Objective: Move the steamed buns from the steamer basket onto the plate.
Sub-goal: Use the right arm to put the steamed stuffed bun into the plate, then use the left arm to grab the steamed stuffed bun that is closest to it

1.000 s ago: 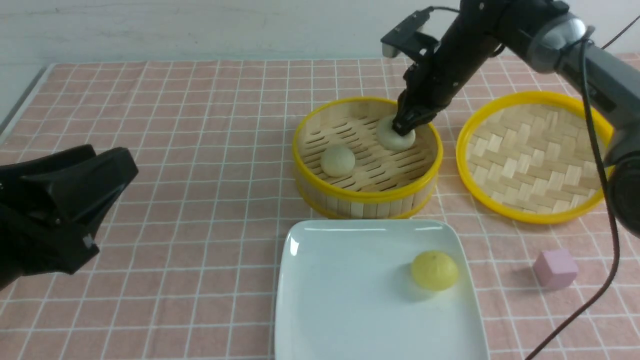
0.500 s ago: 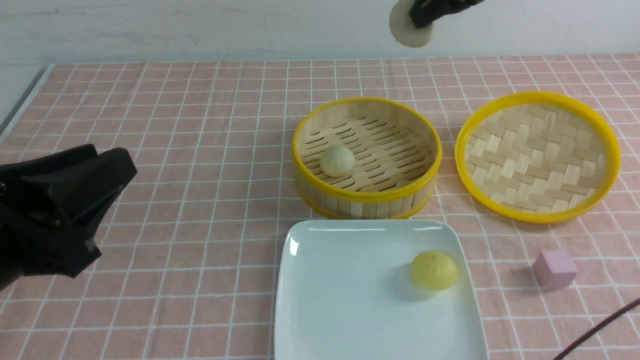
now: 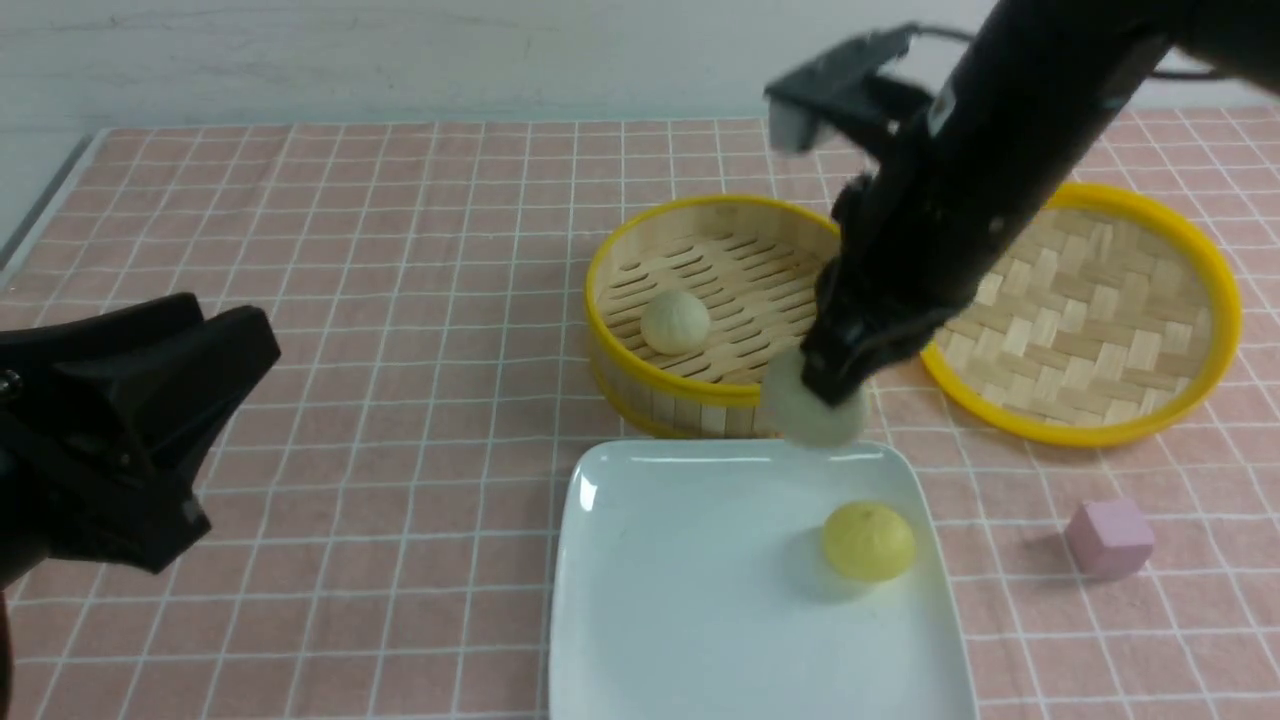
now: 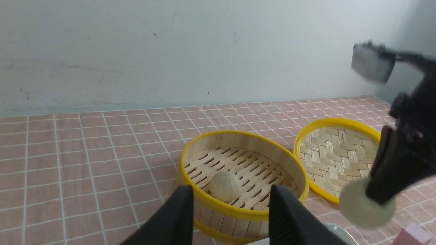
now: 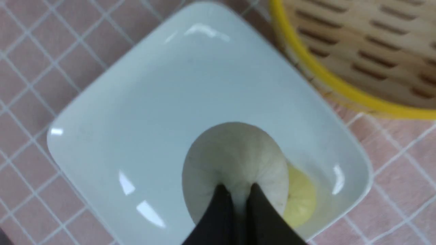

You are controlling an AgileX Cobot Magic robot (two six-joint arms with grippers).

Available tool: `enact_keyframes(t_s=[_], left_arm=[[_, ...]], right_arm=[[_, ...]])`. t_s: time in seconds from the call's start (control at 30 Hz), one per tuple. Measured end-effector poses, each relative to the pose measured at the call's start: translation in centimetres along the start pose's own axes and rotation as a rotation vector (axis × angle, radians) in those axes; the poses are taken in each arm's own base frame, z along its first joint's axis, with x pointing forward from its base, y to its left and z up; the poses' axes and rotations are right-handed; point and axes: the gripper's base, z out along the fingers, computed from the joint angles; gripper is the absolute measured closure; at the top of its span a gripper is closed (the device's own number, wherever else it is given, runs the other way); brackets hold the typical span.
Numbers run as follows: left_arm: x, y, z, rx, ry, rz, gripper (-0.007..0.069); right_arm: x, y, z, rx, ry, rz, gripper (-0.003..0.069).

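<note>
Front view: right pincer (image 3: pixel 835 385) clamps a pale bun (image 3: pixel 812 418) over the plate's (image 3: pixel 680 610) one o'clock edge; second bun (image 3: pixel 675 320) at the basket's (image 3: pixel 700 398) eight o'clock. Left pincer (image 3: pixel 232 325) gapes empty.

A pink checked cloth (image 3: pixel 400 300) covers the worktop, matt, with pale grid lines. The steamer basket (image 3: pixel 735 395) is pale bamboo slats, dry and unvarnished, with smooth yellow rims that carry a slight sheen. The lid (image 3: pixel 1080 310) is flat woven bamboo strips inside the same kind of yellow rim. The plate (image 3: pixel 690 600) is white and glossy — bright highlights sit near its corners. The steamed bun (image 5: pixel 235 156) looks matt, doughy and faintly pleated, as does the second steamed bun (image 3: pixel 676 321); the yellow bun (image 3: pixel 868 541) is matt too. The pink cube (image 3: pixel 1110 538) is matt. The left gripper (image 3: pixel 235 322) has jaws that look like matt black plastic.
</note>
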Motion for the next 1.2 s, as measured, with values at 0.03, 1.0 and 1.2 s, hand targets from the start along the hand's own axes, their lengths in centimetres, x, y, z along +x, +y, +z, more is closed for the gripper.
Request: enact_keyframes(t_s=[0.03, 1.0, 1.2], left_arm=[[0.0, 0.0, 0.0, 0.0, 0.0, 0.001, 0.0291], [0.0, -0.1, 0.0, 0.013, 0.004, 0.004, 0.0291], [0.4, 0.0, 1.0, 0.066, 0.056, -0.033, 0.0291]], right_arm=[[0.6, 0.4, 1.8, -0.011, 0.041, -0.028, 0.0635], [0.5, -0.8, 9.9, 0.04, -0.001, -0.071, 0.0093], [-0.9, 1.0, 2.5, 0.088, -0.214, -0.053, 0.0103]])
